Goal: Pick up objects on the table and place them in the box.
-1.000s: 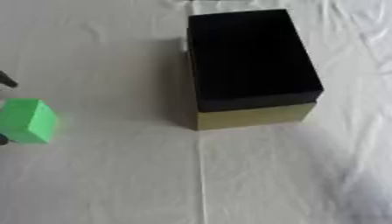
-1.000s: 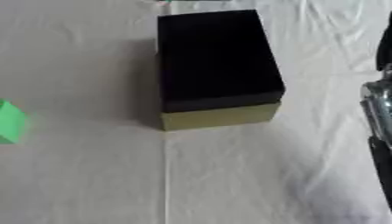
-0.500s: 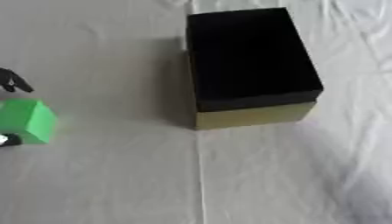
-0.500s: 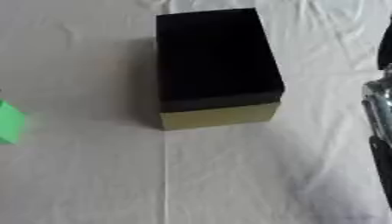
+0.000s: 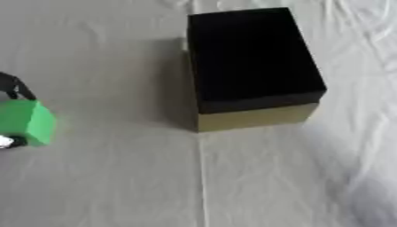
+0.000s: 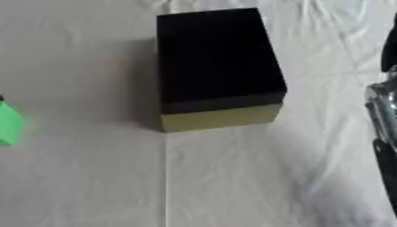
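Box [image 5: 252, 57] sits pretty much in the middle of the white cloth-covered table [image 5: 101, 186], dark black interior on top and an olive-yellow wall facing the camera. Way off to the left edge of the left eye view you get the robot's left hand [image 5: 11, 88], only a sliver of it though: a dark finger just above the green cube [image 5: 27, 122] and a small silver-white bit right below the cube's lower left corner. So the cube sits between those two bits, and it looks like the fingers are closed around it, touching it top and bottom, but most of the hand is cut off by the frame edge. The box is well apart from that hand, off to its right and a bit further up the table. On the other side, in the right eye view, the right arm [image 6: 384, 124] shows along the right edge as a black and silver strip, well apart from the box; the hand itself isn't really visible so I can't tell what its fingers are doing.
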Controlling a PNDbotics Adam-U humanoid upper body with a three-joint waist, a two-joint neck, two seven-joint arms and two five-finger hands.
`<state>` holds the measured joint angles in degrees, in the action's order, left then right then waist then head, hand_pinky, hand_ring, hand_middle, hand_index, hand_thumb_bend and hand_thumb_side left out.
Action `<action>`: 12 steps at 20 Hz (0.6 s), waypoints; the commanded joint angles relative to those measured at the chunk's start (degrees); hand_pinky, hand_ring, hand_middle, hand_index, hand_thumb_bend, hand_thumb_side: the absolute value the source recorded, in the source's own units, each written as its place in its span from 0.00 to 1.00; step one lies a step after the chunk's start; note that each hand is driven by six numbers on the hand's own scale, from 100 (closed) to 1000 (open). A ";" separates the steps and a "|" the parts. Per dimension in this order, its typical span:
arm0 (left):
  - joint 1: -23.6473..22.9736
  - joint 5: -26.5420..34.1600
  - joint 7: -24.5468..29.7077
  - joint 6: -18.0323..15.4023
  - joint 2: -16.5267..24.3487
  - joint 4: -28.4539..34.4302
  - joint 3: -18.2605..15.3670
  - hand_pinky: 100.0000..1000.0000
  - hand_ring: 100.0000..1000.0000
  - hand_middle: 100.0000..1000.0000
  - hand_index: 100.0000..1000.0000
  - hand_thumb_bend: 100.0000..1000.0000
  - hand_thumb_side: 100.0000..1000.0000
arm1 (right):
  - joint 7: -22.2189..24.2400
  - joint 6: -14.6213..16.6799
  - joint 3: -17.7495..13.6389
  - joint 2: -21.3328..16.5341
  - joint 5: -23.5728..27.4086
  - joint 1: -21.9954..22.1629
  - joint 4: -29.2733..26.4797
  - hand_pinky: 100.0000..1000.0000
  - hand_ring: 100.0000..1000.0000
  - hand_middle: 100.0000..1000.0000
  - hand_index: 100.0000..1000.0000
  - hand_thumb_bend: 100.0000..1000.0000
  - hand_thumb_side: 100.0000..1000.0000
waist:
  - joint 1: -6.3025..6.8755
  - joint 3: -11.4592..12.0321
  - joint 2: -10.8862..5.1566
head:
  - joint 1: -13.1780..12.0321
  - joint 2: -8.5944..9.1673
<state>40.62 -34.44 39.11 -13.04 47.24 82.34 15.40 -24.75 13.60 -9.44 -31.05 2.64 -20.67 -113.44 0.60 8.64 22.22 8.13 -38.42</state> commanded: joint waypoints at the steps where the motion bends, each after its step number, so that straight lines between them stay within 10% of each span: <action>1: 0.94 0.77 -1.22 -0.48 0.95 0.44 -0.16 0.62 0.71 0.70 0.77 0.38 0.34 | -0.07 0.00 -0.27 -0.76 0.27 -0.33 -1.15 0.85 0.77 0.79 0.79 0.00 1.00 | 0.05 0.01 -1.02 | -0.14 0.38; 12: 0.24 2.30 -2.24 1.02 2.42 5.05 -1.70 0.47 0.55 0.58 0.68 0.11 0.33 | -0.22 -0.31 -0.42 -0.76 0.18 0.12 -1.15 0.85 0.77 0.79 0.79 0.00 1.00 | 0.02 0.49 -1.26 | 0.06 0.06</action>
<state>39.95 -32.30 37.04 -12.43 47.36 86.27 14.89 -24.96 13.36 -9.48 -30.99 2.64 -20.17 -113.44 0.59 9.07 22.22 8.17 -38.43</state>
